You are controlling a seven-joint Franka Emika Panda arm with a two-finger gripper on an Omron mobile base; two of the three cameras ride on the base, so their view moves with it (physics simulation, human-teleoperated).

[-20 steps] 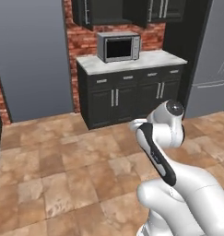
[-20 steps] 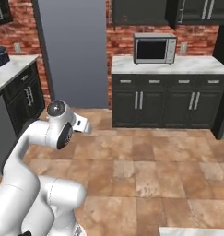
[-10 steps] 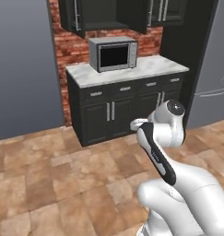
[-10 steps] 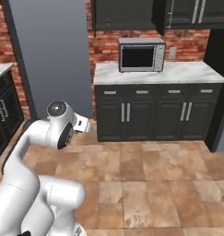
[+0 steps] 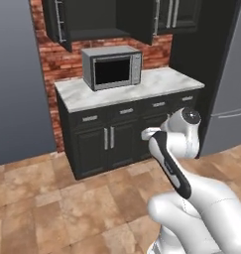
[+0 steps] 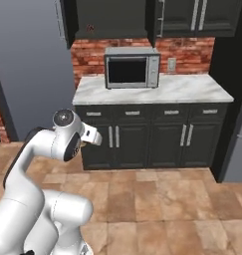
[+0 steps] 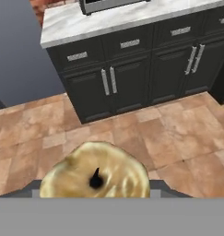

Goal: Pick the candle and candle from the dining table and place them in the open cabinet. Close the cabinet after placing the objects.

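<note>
a red brick wall (image 6: 92,52) backs a white, grey-veined marble counter (image 6: 192,89) on black panelled base cupboards (image 6: 142,139) with silver bar handles. a grey microwave box (image 6: 131,67) stands on the counter against the brick. a flat blue-grey wall panel (image 5: 15,84) stands to the left. the floor is brown stone tile (image 7: 178,133). a tall grey refrigerator (image 5: 231,79) stands at the right.

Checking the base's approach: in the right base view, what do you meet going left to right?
Grey wall panel → robot arm → open cabinet → microwave → wall outlet → closed upper cabinet doors.
</note>
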